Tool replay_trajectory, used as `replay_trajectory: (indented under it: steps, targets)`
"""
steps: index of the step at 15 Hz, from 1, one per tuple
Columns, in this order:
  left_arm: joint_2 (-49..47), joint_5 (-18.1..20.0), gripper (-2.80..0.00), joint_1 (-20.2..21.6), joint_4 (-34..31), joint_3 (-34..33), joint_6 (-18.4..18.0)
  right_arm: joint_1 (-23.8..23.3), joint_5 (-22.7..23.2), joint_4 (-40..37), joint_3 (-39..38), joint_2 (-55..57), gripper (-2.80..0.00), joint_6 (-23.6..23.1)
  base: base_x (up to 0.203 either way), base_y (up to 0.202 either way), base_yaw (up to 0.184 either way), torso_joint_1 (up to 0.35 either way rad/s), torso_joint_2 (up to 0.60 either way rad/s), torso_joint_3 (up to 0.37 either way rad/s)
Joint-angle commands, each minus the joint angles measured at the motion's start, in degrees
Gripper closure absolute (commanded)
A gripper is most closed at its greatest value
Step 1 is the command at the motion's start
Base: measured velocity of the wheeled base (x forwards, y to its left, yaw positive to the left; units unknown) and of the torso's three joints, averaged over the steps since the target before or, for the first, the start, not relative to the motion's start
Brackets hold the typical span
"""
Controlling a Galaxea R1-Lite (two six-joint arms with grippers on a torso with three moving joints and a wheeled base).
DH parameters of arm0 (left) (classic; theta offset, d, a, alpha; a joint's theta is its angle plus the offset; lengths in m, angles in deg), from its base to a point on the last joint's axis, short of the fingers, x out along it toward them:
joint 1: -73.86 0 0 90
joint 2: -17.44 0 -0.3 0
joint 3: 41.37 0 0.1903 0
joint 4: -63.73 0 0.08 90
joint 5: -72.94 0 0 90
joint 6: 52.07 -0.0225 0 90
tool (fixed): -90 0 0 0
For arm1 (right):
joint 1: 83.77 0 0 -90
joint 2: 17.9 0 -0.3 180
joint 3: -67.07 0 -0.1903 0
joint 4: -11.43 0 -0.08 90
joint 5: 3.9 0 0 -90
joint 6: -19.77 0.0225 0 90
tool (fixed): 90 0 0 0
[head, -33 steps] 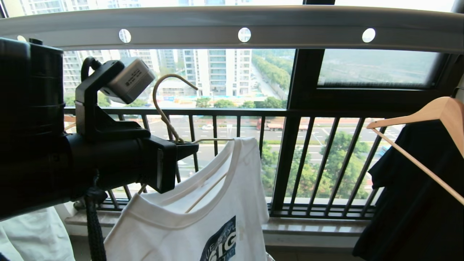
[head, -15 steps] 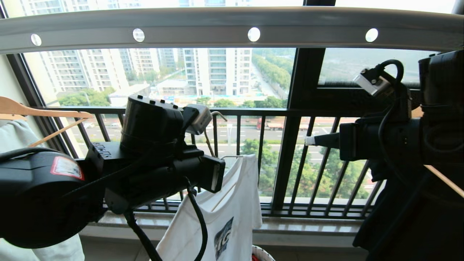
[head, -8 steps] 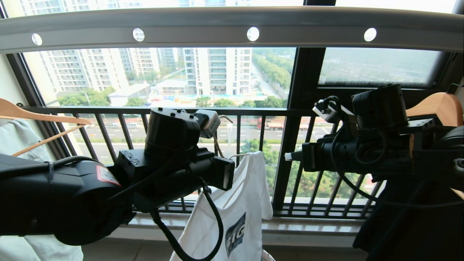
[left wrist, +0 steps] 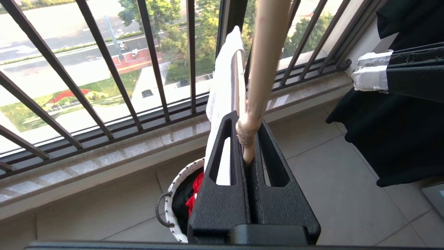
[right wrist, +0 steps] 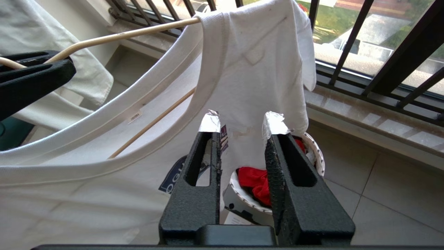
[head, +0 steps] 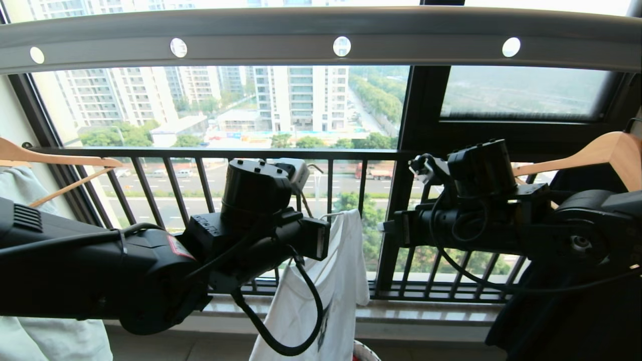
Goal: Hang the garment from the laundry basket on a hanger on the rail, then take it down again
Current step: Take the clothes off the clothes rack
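The white garment [head: 341, 271] hangs on the cream wire hanger [right wrist: 121, 34], well below the rail [head: 426, 30]. My left gripper [left wrist: 247, 119] is shut on the hanger's neck and holds it in the air in front of the window railing. My right gripper [right wrist: 242, 123] is open, and its taped fingertips [right wrist: 210, 121] sit close to the shirt's right shoulder with the shirt and the basket beyond them. In the head view it [head: 386, 228] points left toward the shirt. The laundry basket [right wrist: 319, 156] stands on the floor under the shirt, with red cloth inside.
Light wooden hangers hang at the far left [head: 60, 160] and far right [head: 602, 150]. A black garment [head: 577, 311] fills the right side and a pale one [head: 20, 185] the left. The dark window railing [head: 351, 153] and the stone sill [left wrist: 138, 146] are just behind the shirt.
Both arms have come down. The hanger and shirt sank with the left gripper. The right gripper moved left toward the shirt and opened its jaws.
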Motion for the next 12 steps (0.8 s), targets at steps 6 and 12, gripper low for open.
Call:
replay_trajectory:
  steps: [6, 12]
  targets:
    - [0.62, -0.16, 0.00, -0.22, 0.25, 0.36, 1.04, 5.43, -17.71, 14.71, 0.03, 11.43, -2.80, 0.82, 0.000, 0.000, 0.000, 0.000, 0.00, 0.000]
    - [1.21, -0.16, 0.00, -0.22, 0.25, 0.36, 1.13, 7.85, -23.16, 17.38, 0.03, 13.52, -2.80, 0.81, 0.000, 0.000, 0.000, 0.000, 0.00, 0.000]
